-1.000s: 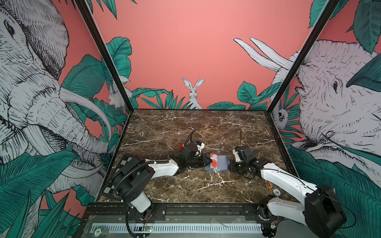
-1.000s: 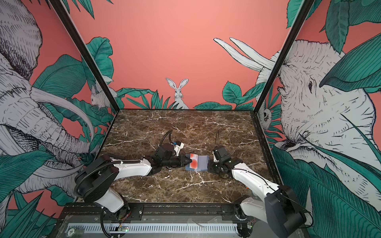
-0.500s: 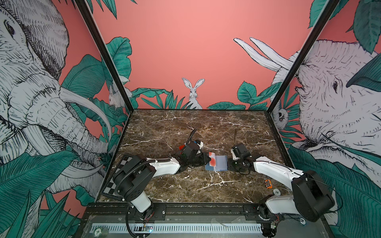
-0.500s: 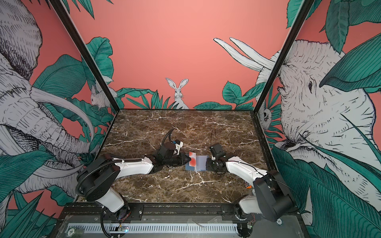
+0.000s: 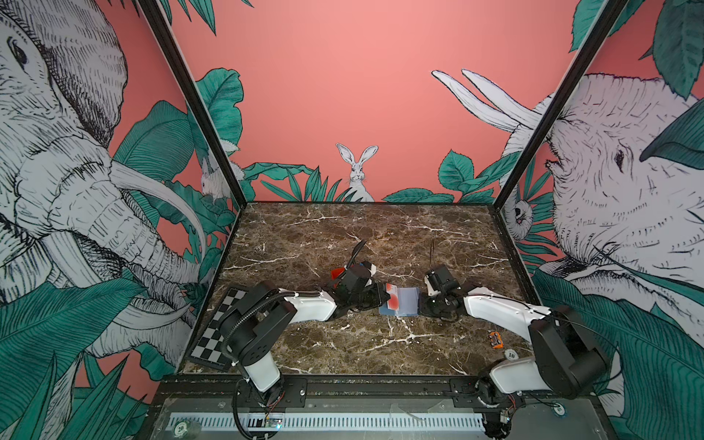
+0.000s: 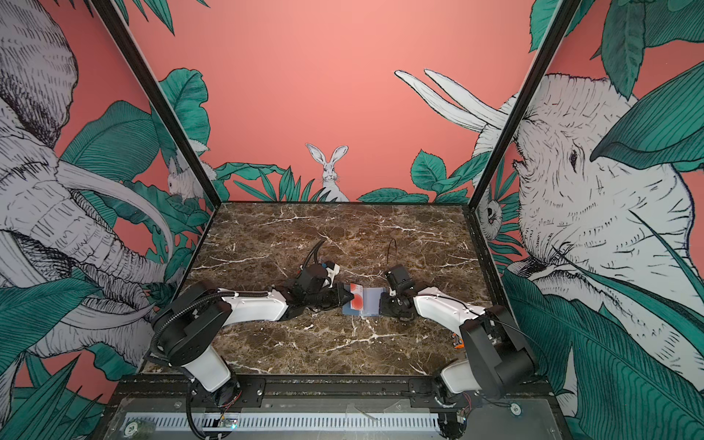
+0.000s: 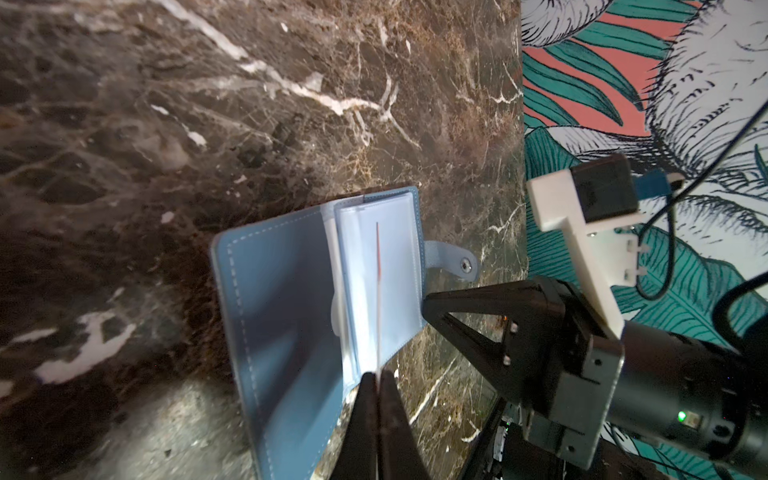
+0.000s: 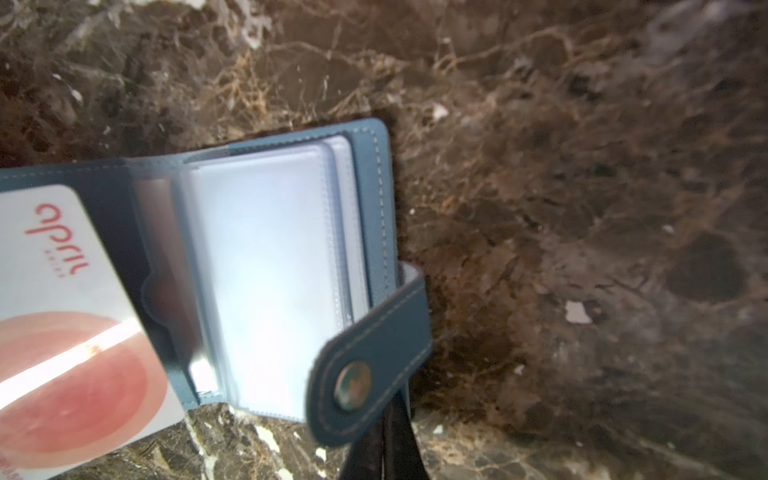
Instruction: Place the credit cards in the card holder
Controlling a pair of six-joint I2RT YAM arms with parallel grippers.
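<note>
— What else do we see on the marble table (image 5: 343,236)?
— We see a checkerboard panel (image 5: 219,331) at its front-left corner, and a small orange piece (image 5: 495,339) near the right edge, with a round white token (image 5: 511,355) just beside it.

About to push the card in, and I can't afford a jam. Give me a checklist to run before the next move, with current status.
1. The left tool is shut on the credit card: ok.
2. The card holder lies open on the table: ok.
3. The right tool is shut at the card holder's tab-side edge; actual grip: cannot tell.
4. The snap tab lies outside the clear sleeves: ok.
5. The credit card's leading edge is inside a sleeve: cannot tell.
</note>
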